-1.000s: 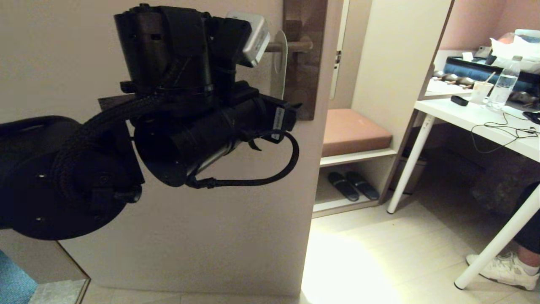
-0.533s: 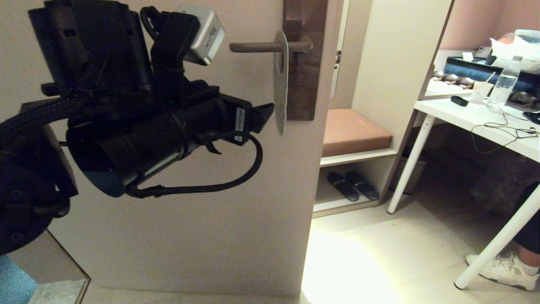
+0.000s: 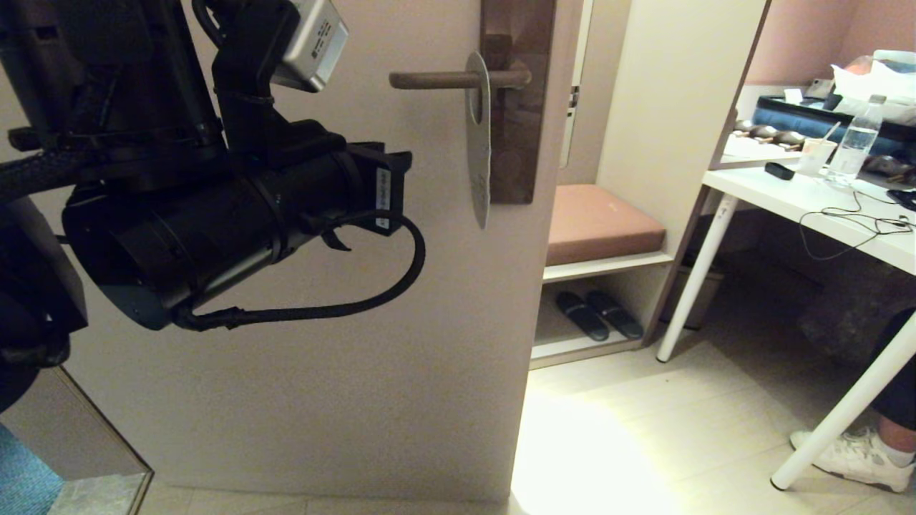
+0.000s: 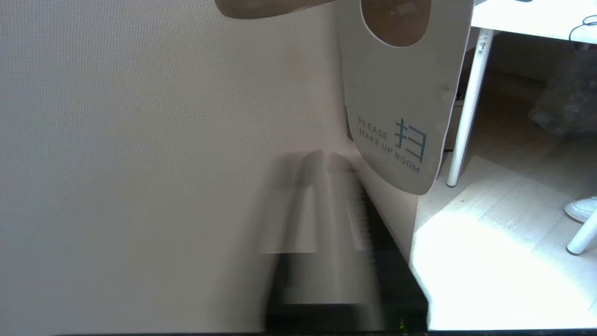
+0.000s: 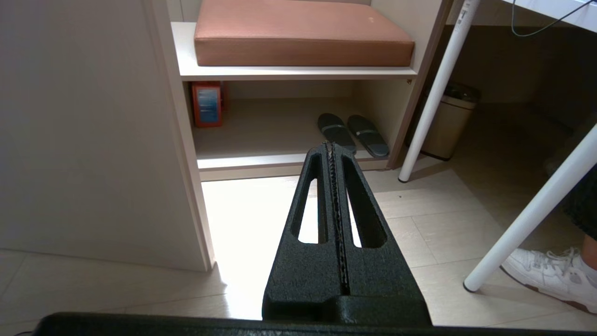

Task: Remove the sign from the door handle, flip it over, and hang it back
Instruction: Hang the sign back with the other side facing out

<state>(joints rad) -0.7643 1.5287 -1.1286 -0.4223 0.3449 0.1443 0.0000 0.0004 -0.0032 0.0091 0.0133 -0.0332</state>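
Observation:
The sign (image 3: pixel 478 143) hangs by its oval hole on the door handle (image 3: pixel 429 79), edge-on in the head view and close to the dark backplate (image 3: pixel 517 114). In the left wrist view the sign (image 4: pixel 401 102) shows its pale face reading "PLEASE MAKE UP ROOM", under the handle (image 4: pixel 261 7). My left gripper (image 3: pixel 392 193) is left of the sign and apart from it. Its blurred fingers stand together at the left gripper (image 4: pixel 324 158), holding nothing. My right gripper (image 5: pixel 331 147) is shut and empty, held level well above the floor.
The pale door (image 3: pixel 322 372) fills the left. Right of its edge is a shelf unit with a brown cushion (image 3: pixel 597 222) and slippers (image 3: pixel 597 315). A white table (image 3: pixel 801 204) with a bottle and cables stands at right, with a person's shoe (image 3: pixel 851 454) under it.
My left arm has drawn back to the left, away from the handle, and its jaws have closed. The sign, earlier partly behind the arm, now hangs free on the handle.

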